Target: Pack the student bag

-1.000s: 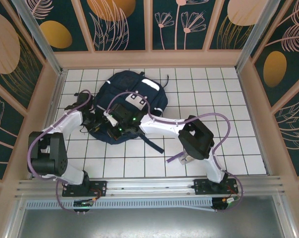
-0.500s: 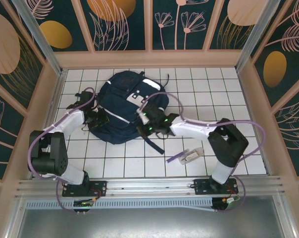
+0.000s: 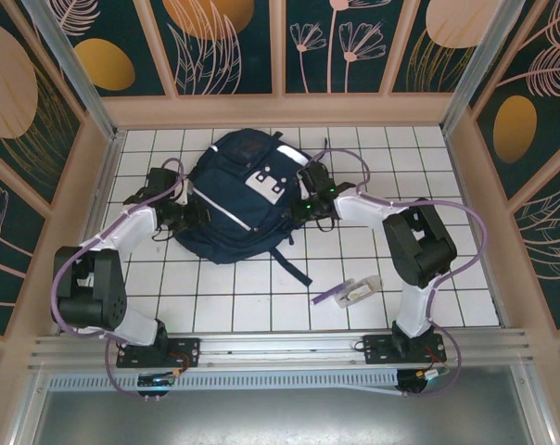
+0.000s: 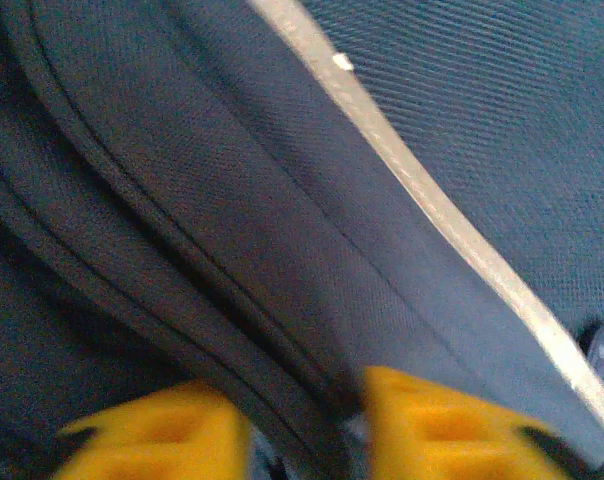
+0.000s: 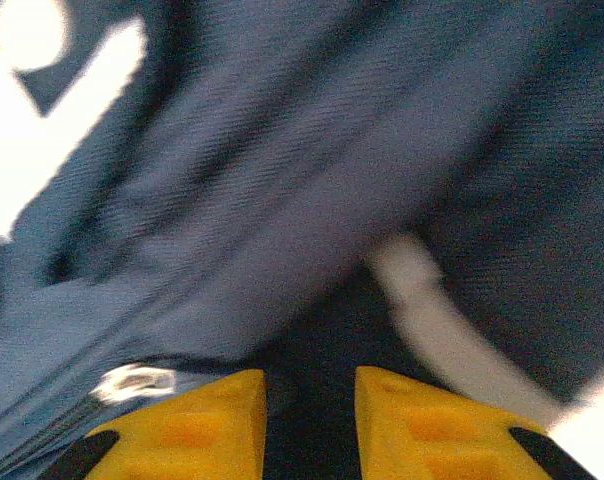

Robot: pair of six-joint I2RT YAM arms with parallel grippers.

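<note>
The student bag (image 3: 243, 199), navy with a light grey patch and pale stripes, lies on the white tiled table, its dark straps trailing toward the near side. My left gripper (image 3: 195, 215) is at the bag's left edge; in the left wrist view it (image 4: 307, 425) is partly open around dark folds of the bag (image 4: 282, 250) below a pale stripe (image 4: 432, 200). My right gripper (image 3: 308, 199) presses into the bag's right side. The right wrist view is blurred: that gripper (image 5: 310, 420) has dark bag fabric (image 5: 312, 340) between its yellow fingers, with a metal zip pull (image 5: 132, 381) to the left.
A purple pen (image 3: 326, 298) and a small pale case (image 3: 361, 290) lie on the tiles near the right arm's base. Wooden walls close the table in on three sides. Purple cables loop above both arms.
My right gripper swung from the bag's near-left part across to its right side. The bag stayed roughly in place. The left gripper stayed at the bag's left edge.
</note>
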